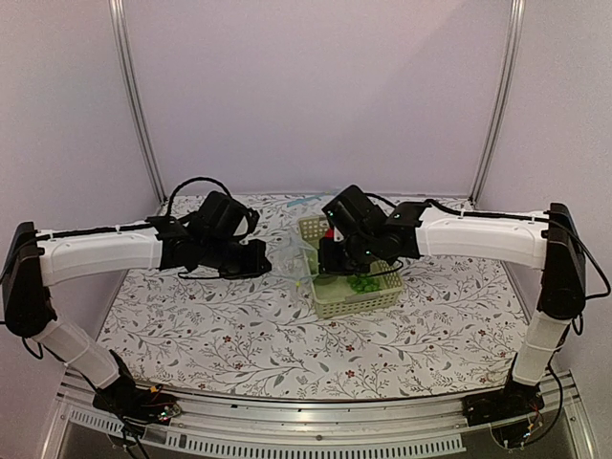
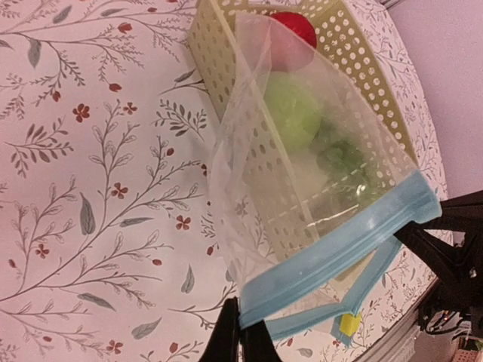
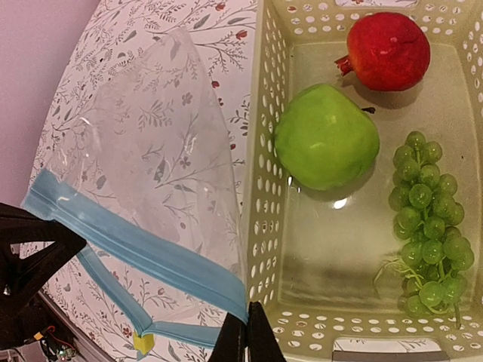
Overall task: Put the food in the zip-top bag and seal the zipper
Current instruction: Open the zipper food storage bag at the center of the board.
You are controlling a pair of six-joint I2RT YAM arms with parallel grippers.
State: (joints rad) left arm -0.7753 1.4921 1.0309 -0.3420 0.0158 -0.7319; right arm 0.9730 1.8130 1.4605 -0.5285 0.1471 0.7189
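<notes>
Right wrist view: the right gripper (image 3: 245, 335) is pinched tight on one end of the zipper (image 3: 136, 249). Over on the left wrist view the left gripper (image 2: 240, 335) is clamped on the far end, so the zip-top bag (image 3: 158, 136) hangs stretched between them just beside the basket (image 3: 260, 188). The pomegranate (image 3: 389, 49) and green apple (image 3: 326, 147) sit in that basket, next to some grapes (image 3: 426, 226), nothing bagged yet. My worry: with both claws busy, neither is free to fetch fruit, and letting go of one end would likely let the mouth flop closed. Pull apart harder and the thin strip could slip out.
</notes>
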